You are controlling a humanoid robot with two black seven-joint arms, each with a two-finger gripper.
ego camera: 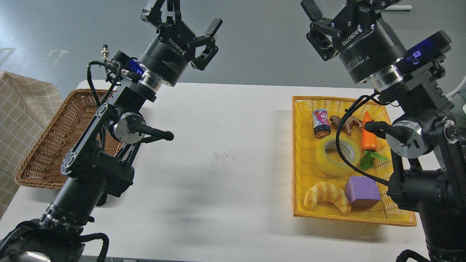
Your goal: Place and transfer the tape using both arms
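The translucent yellow tape (336, 155) with its grey-white core lies flat in the yellow basket (300, 171).

On the black body of my left gripper (189, 22), white letters spell "ROBOTIQ", running slantwise along the casing. Lower on the same casing a line of smaller white print ends in "Gripper"; I cannot make out the rest. My right gripper (333, 14) carries the same brand in white, its last letter hard to make out, and below it "2F Adaptive", followed by words too small to read. The small can (321, 123) in the yellow basket (302, 174) has a bright label, but its lettering is too blurred to read.
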